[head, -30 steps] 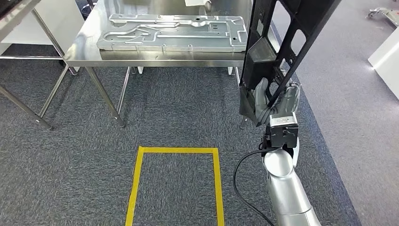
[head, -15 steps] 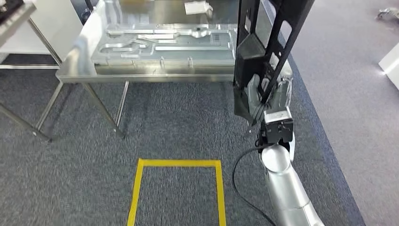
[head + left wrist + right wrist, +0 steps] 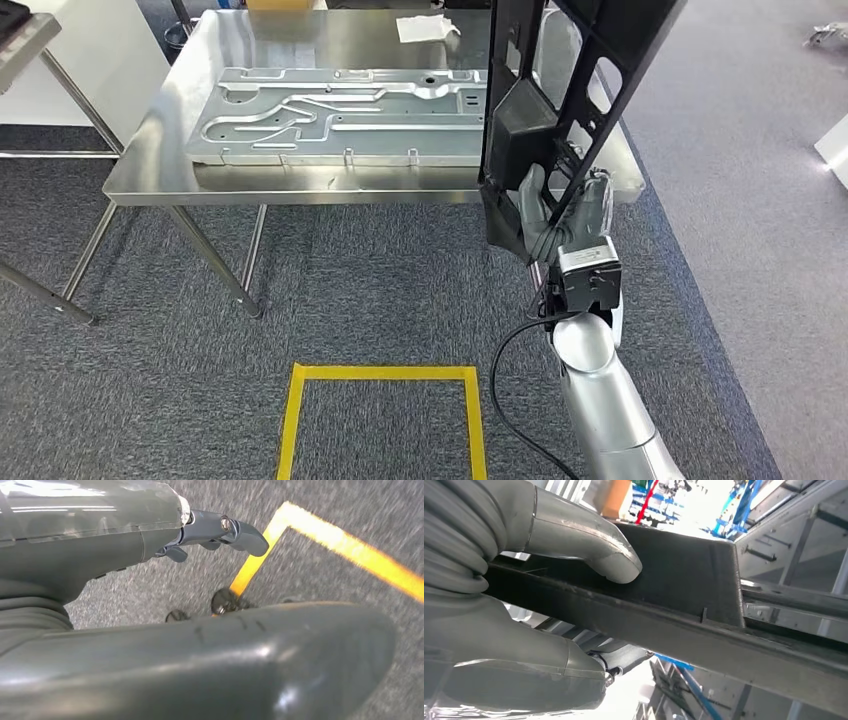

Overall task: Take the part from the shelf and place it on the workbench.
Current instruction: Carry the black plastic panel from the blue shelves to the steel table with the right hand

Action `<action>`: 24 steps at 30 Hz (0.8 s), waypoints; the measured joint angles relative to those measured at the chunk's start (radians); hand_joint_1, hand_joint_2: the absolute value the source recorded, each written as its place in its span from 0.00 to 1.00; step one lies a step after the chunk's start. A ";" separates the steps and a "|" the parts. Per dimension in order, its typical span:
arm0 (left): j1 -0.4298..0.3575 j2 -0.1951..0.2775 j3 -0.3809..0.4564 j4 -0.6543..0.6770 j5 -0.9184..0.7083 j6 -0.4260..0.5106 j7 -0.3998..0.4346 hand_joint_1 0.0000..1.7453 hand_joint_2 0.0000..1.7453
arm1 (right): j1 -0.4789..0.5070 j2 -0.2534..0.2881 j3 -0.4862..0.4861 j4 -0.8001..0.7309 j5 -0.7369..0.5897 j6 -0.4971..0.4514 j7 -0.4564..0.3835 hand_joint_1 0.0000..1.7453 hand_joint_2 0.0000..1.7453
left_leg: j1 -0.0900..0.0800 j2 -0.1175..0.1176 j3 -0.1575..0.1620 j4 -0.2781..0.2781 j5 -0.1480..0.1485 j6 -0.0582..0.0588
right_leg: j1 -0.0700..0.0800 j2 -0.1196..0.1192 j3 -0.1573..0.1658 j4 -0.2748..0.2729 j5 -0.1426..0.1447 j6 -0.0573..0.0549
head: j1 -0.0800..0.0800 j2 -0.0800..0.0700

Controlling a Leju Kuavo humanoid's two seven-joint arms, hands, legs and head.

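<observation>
I see my right hand (image 3: 565, 215) raised in front of me, its fingers (image 3: 589, 550) wrapped around a bar of the black frame-shaped part (image 3: 560, 90). In the right wrist view the thumb presses flat on the dark bar while the other fingers curl under it. The part stands nearly upright above the fingers, its top tilted to the right, and reaches past the top of my head view.

Just beyond the fingers lies the steel desk (image 3: 150, 170). The part's lower end hangs at the desk's near right corner, overlapping its front edge from my view; I cannot tell whether they touch. To the left of the fingers, a large stamped metal panel (image 3: 340, 115) covers part of the desk, leaving bare steel along the front edge and the far side, where a small white sheet (image 3: 425, 28) lies.

Below the fingers is grey carpet, with a yellow tape rectangle (image 3: 385, 375) on the floor to the lower left.

My left hand (image 3: 150, 645) hangs over the carpet near the tape, its fingers (image 3: 235, 530) spread and holding nothing.
</observation>
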 joint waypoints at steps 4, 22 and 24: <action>-0.002 -0.002 0.001 0.000 0.001 0.001 -0.001 0.00 0.00 | -0.001 -0.002 0.002 0.000 -0.004 0.001 0.000 1.00 1.00 | 0.003 -0.003 0.059 -0.026 -0.033 0.011 | -0.004 -0.008 -0.165 0.197 -0.044 0.009 | 0.001 0.000; -0.003 0.000 0.006 0.000 -0.029 -0.034 -0.005 0.00 0.00 | 0.046 -0.037 -0.001 -0.002 -0.017 -0.018 -0.013 1.00 1.00 | 0.006 0.000 -0.035 0.248 -0.242 -0.050 | -0.001 -0.002 -0.091 -0.064 0.068 -0.052 | 0.000 0.000; 0.001 0.003 0.005 0.000 -0.037 -0.040 -0.005 0.00 0.00 | 0.062 -0.040 -0.005 -0.008 -0.010 -0.025 -0.014 1.00 1.00 | 0.005 0.001 -0.032 0.140 -0.157 -0.044 | 0.000 -0.002 -0.057 -0.065 0.039 -0.048 | 0.000 0.000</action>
